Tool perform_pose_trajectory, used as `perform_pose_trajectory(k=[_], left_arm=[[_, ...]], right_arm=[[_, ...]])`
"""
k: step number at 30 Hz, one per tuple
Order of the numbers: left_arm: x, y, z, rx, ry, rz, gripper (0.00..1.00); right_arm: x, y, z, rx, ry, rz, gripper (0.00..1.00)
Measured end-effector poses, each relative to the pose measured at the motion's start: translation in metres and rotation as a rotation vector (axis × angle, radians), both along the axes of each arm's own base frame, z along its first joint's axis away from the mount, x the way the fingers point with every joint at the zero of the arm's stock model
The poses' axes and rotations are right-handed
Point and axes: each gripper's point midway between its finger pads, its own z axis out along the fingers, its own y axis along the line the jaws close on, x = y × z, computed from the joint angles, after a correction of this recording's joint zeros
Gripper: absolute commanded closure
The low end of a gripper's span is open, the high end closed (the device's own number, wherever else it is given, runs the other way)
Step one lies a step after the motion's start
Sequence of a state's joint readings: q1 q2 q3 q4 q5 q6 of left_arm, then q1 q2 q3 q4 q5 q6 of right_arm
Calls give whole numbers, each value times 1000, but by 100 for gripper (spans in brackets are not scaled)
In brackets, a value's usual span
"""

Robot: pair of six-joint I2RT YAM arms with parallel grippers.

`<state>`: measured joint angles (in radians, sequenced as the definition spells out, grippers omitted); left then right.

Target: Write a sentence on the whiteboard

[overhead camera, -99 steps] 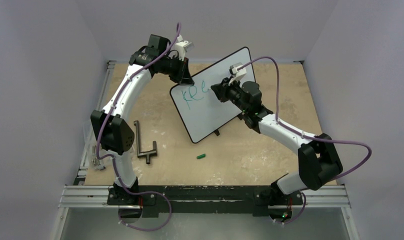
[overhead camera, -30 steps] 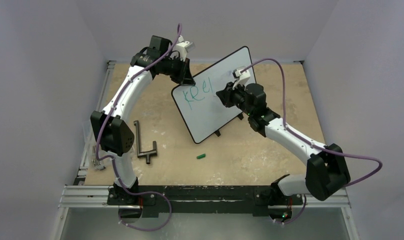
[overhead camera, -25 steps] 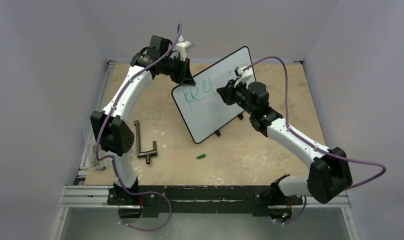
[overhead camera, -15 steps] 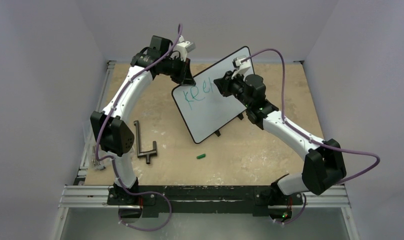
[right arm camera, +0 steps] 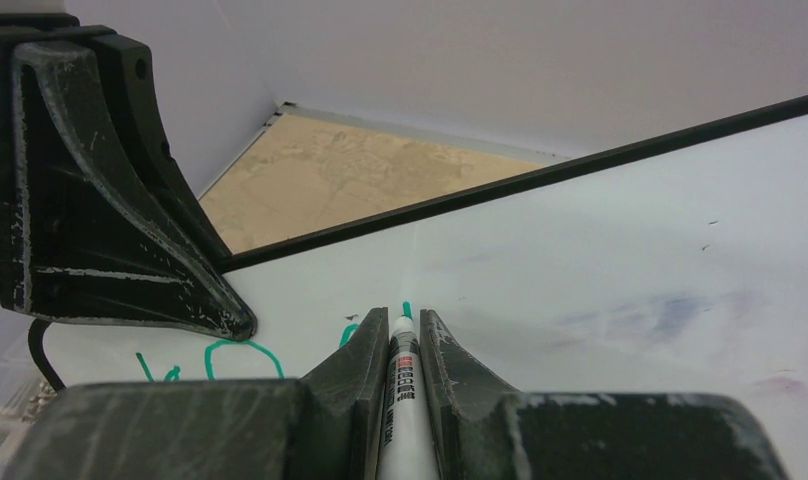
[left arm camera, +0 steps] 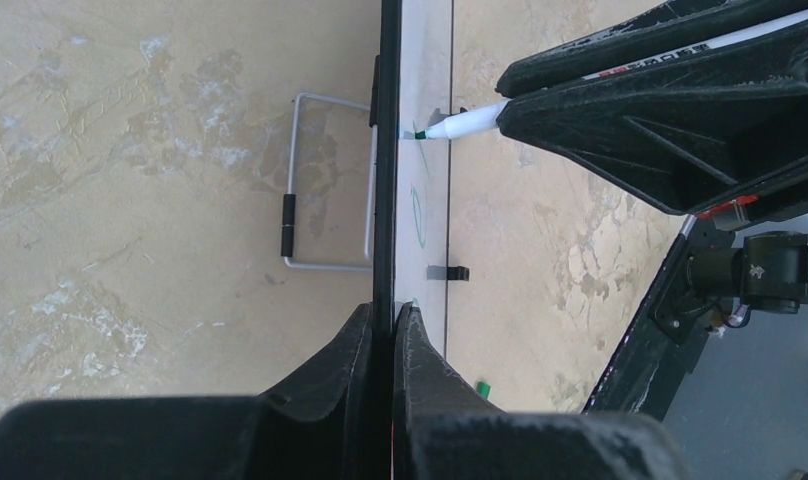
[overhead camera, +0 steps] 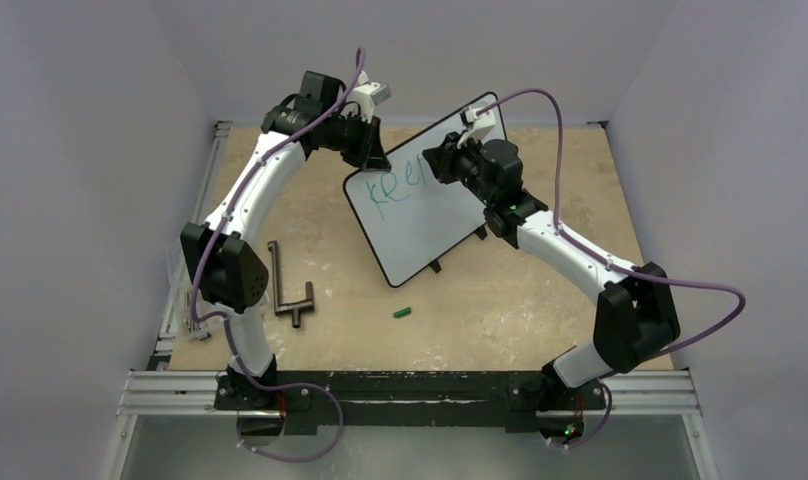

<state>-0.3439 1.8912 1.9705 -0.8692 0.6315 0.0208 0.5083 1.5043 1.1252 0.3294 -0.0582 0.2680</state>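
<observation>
Left wrist view: left tool (left arm camera: 383, 318) pinches the whiteboard (left arm camera: 425, 240) edge to steady it while right tool (right arm camera: 405, 322), clamping the marker (left arm camera: 468, 122), writes.

Green lettering (overhead camera: 385, 190) reading roughly "Kee" on whiteboard (overhead camera: 420, 235), red print on marker (right arm camera: 400, 390) illegible

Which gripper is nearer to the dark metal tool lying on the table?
Left. The left gripper, clamped on the whiteboard, is beyond the tool; the right gripper holds a marker farther right.
</observation>
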Motion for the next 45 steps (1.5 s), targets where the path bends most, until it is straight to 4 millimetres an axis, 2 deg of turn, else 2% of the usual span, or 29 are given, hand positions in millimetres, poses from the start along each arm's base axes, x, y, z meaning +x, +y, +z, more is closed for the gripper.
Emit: perform_pose_trajectory(k=[8,25,39,45], left_arm=[[0,1,-1,3,-1,3,100],[0,0,0,7,-5,5,100],[0,1,0,12,-5,10,100],[0,1,-1,13,-5,11,100]], right_arm=[[7,-3,6,6,-15,-36,100],[16,-17,4,-24,-26,-111,100],[10,-23,-16,-51,11,-115,100],[6,-18,-17,-42,20,-73,100]])
